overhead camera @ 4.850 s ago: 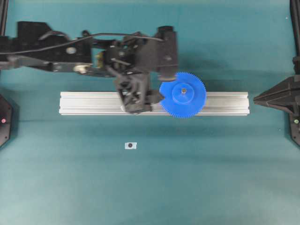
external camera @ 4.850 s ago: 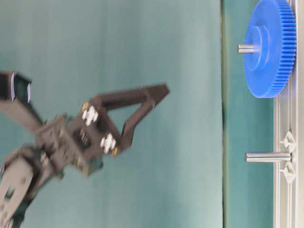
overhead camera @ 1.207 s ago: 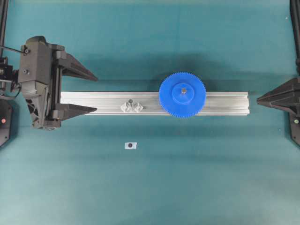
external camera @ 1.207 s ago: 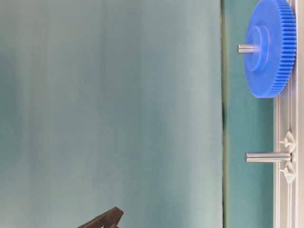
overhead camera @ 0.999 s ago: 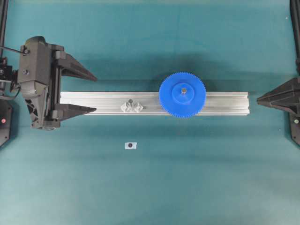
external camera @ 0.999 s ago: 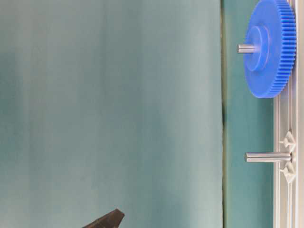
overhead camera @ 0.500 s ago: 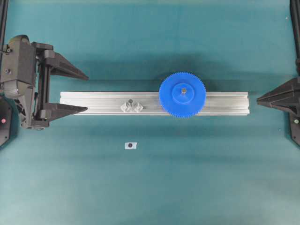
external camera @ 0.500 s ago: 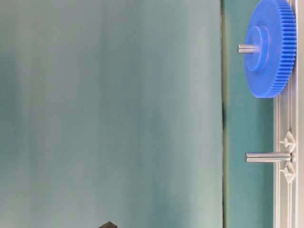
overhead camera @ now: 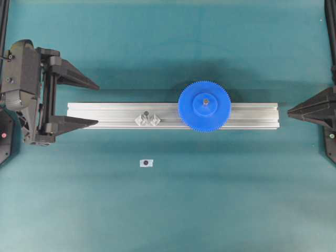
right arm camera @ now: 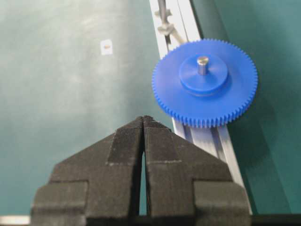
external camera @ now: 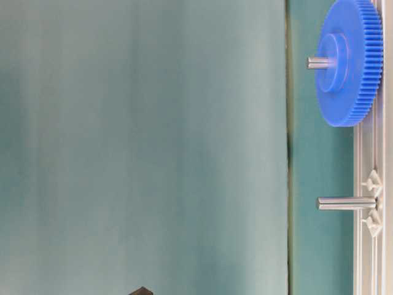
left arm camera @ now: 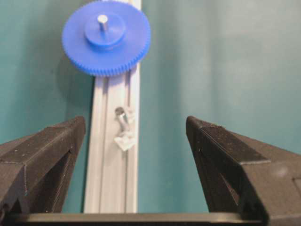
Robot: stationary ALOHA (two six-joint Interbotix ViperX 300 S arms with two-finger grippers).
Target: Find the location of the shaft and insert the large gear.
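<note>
The gear [overhead camera: 204, 106] sits flat on the rail [overhead camera: 252, 116], threaded over a pin [right arm camera: 202, 61] that pokes up through its hub. Further along the rail the bare shaft [external camera: 345, 202] stands between two clear blocks [external camera: 372, 182]. The left gripper [overhead camera: 86, 103] hovers at the rail's left end, its fingers [left arm camera: 44, 155] spread wide and empty. The right gripper [right arm camera: 143, 118] waits off the other end, fingers pressed together. A white tag [overhead camera: 146, 163] lies on the counter [overhead camera: 168, 210].

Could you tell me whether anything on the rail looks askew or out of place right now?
Nothing stands out. The large gear sits flat on the rail with a pin through its hub, and the bare shaft stands straight between its clear blocks.
</note>
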